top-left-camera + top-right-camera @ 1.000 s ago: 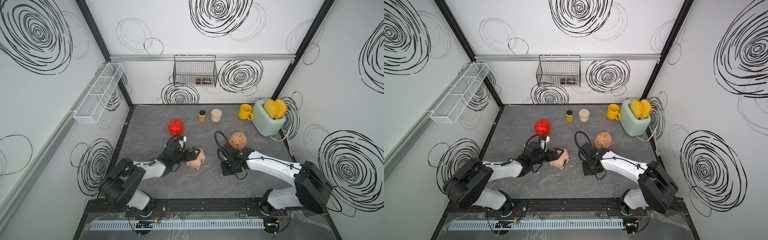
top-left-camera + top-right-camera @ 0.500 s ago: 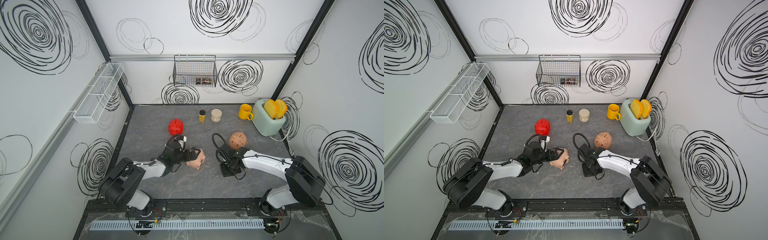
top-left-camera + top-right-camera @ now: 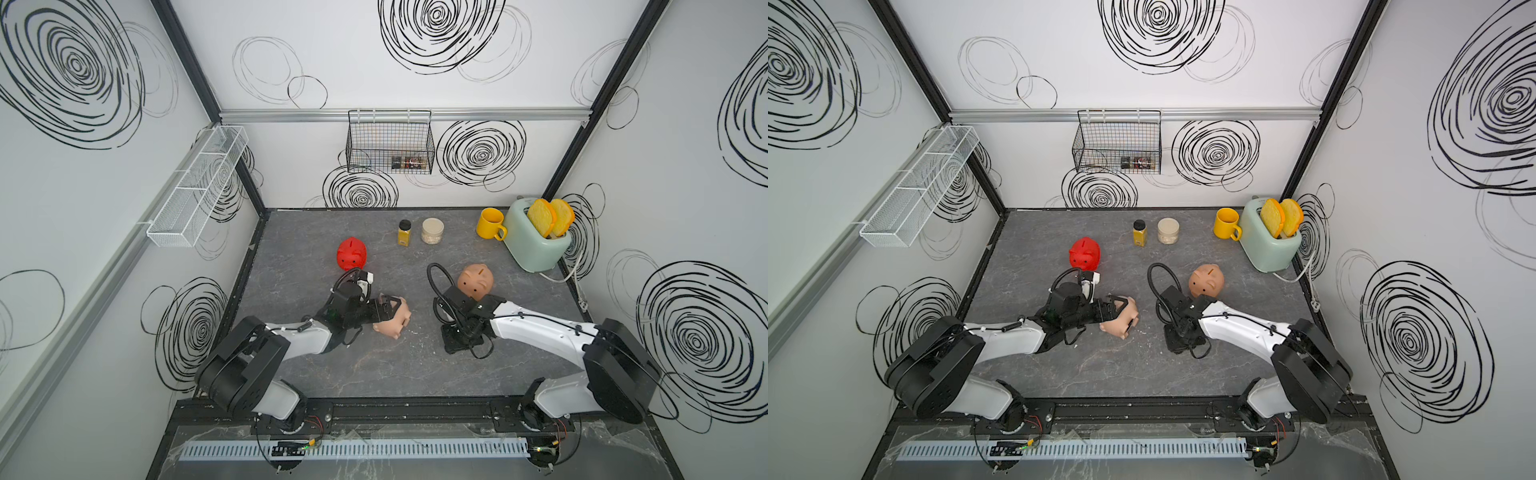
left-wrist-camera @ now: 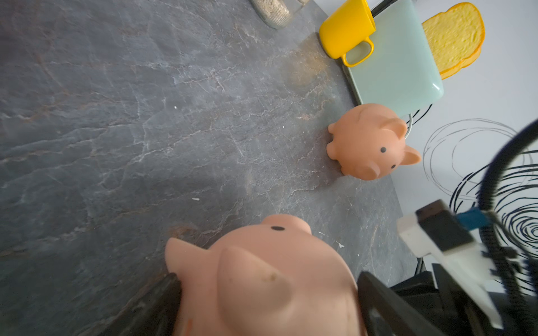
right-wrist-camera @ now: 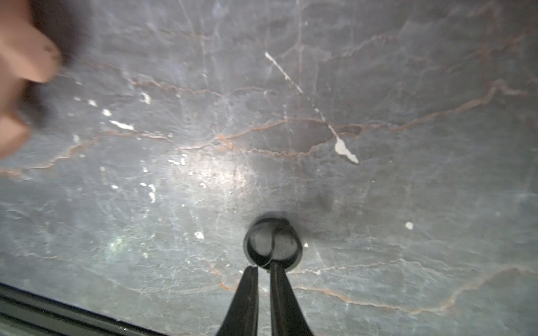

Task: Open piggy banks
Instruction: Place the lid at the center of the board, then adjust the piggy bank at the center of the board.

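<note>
The left arm is stretched low over the grey stone-look table. The left gripper is pressed onto both sides of the pale pink plastic piggy bank, which is laid sideways mid-table. The right gripper is pointed down, fingers a little apart, at a small black round plug lying on the table. Three pigs are counted. The bright red pig and peach-tan pig stand upright. One plug is seen. The pigs are found where they were a second ago.

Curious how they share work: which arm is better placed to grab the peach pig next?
Right, likely: the right end effector is near the peach pig, while the left end effector grips the pink pig.
</note>
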Action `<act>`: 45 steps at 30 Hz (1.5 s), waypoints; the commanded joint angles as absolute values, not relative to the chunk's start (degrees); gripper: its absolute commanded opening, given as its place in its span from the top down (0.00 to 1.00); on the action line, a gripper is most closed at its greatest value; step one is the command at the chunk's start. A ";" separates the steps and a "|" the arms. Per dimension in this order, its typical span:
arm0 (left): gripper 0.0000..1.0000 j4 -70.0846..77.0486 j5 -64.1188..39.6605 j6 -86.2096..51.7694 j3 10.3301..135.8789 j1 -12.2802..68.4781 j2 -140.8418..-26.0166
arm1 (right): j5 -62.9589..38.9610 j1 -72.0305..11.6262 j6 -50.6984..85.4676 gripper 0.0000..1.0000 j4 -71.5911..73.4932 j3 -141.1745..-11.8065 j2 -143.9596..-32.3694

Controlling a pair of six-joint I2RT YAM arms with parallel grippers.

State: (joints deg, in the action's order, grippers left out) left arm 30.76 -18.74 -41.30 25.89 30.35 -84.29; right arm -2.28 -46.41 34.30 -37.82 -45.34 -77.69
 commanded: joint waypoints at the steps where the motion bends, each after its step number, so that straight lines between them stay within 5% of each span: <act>1: 0.04 19.25 -18.63 -39.76 25.55 31.38 -84.56 | -2.47 -46.59 34.42 0.80 -34.63 -45.00 -72.85; 17: 0.04 10.24 -16.71 -36.04 36.03 30.94 -78.00 | -5.56 -44.58 35.99 0.74 -19.69 -40.80 -69.52; 26: 0.04 9.44 -14.03 -36.52 31.00 30.32 -67.88 | -10.64 -43.42 33.97 0.52 -10.11 -41.59 -68.75; 30: 0.04 5.68 -12.04 -36.04 27.26 30.92 -61.64 | -11.94 -43.42 32.98 0.44 -8.14 -44.57 -72.46; 45: 0.01 1.46 -9.01 -41.37 17.13 34.78 -50.03 | -12.02 -44.11 32.78 0.40 -9.79 -60.74 -91.42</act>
State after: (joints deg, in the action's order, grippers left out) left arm 0.75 -10.09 -39.77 18.50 34.15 -50.15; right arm -12.64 -43.77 32.77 -9.30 -58.57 -89.30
